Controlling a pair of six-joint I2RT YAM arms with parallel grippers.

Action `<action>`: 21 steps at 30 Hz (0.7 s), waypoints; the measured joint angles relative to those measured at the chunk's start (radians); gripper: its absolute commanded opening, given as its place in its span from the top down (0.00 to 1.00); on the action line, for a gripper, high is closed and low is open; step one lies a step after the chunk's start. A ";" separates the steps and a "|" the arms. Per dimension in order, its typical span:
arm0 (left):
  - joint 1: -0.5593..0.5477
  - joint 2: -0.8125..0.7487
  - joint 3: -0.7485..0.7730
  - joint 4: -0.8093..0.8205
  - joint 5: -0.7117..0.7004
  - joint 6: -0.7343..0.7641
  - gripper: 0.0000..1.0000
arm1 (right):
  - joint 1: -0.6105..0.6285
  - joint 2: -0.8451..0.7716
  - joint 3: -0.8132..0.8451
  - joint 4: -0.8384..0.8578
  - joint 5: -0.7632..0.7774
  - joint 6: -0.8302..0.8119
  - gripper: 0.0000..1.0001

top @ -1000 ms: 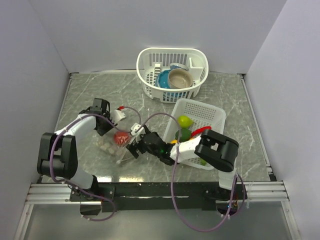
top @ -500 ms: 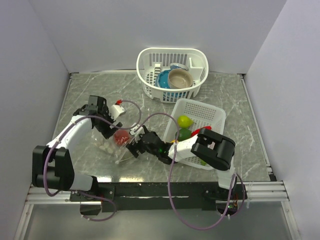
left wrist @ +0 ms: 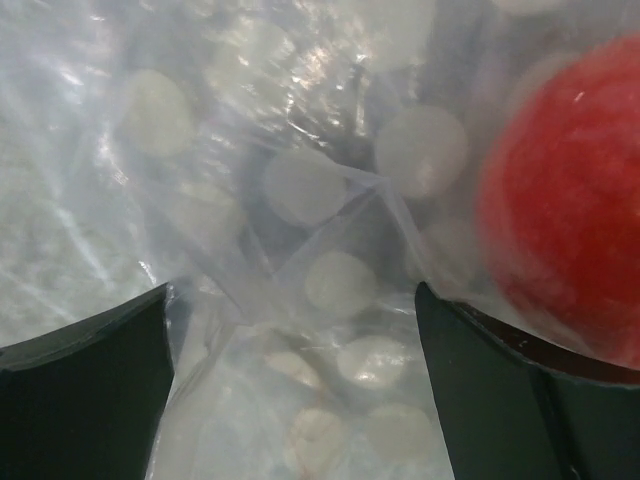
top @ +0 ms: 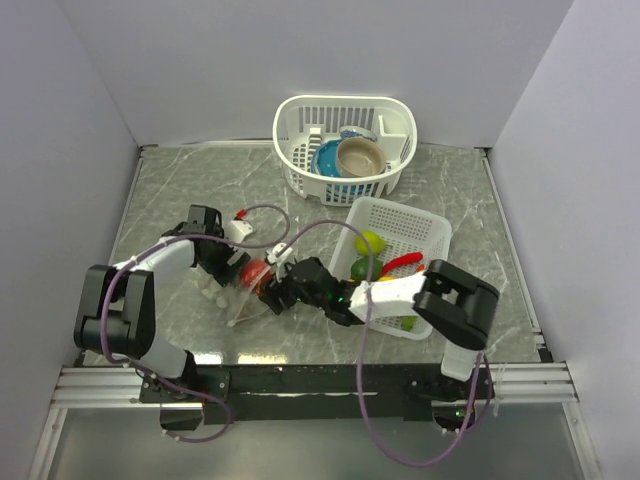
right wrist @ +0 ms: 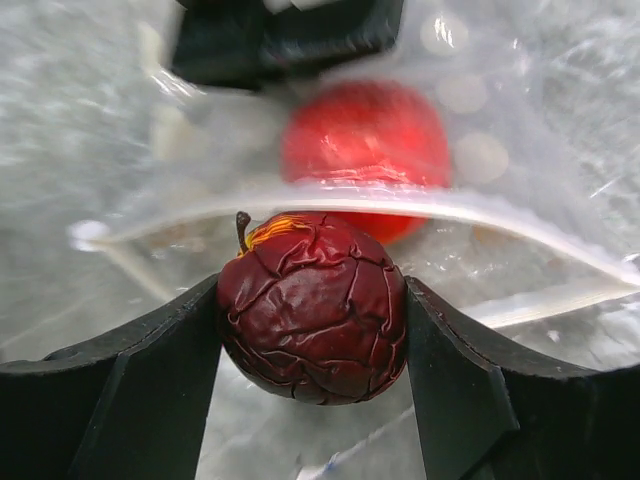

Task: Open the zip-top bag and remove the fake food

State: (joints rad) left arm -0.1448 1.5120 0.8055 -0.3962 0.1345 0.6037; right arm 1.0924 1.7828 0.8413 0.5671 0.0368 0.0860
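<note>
**Stuff we just can't make out**

On the left wrist cam, the red fruit runs off the right edge and looks smeared through the zip-top bag. On the right wrist cam, the dark red fruit covers its lower part. The black hardware up top is cropped and blurry. From above, the left gripper and right gripper are too small for us to read.

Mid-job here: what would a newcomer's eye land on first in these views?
The dark red wrinkled fruit pinched in the right gripper, right at the mouth of the zip-top bag, on the near left of the table. Just behind it a bright red fruit sits inside the dotted plastic, which lies between the open fingers of the left gripper.
</note>
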 measured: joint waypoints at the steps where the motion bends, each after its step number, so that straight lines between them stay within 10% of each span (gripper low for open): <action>1: 0.000 0.002 -0.003 0.015 0.000 -0.005 0.01 | 0.000 -0.036 -0.003 -0.025 -0.005 0.004 0.75; 10: -0.001 0.011 -0.016 0.119 -0.027 -0.022 0.01 | 0.000 -0.418 -0.050 -0.222 -0.002 0.031 0.84; 16: -0.001 0.007 -0.018 0.124 -0.031 -0.026 0.01 | -0.013 -0.686 -0.229 -0.341 0.410 0.158 0.82; 21: -0.001 -0.014 -0.007 0.037 -0.018 -0.048 0.01 | -0.066 -0.725 -0.267 -0.498 0.735 0.335 0.42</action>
State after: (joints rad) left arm -0.1455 1.4982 0.7986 -0.3595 0.1162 0.5552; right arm 1.0264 1.0580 0.5739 0.0689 0.7719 0.4210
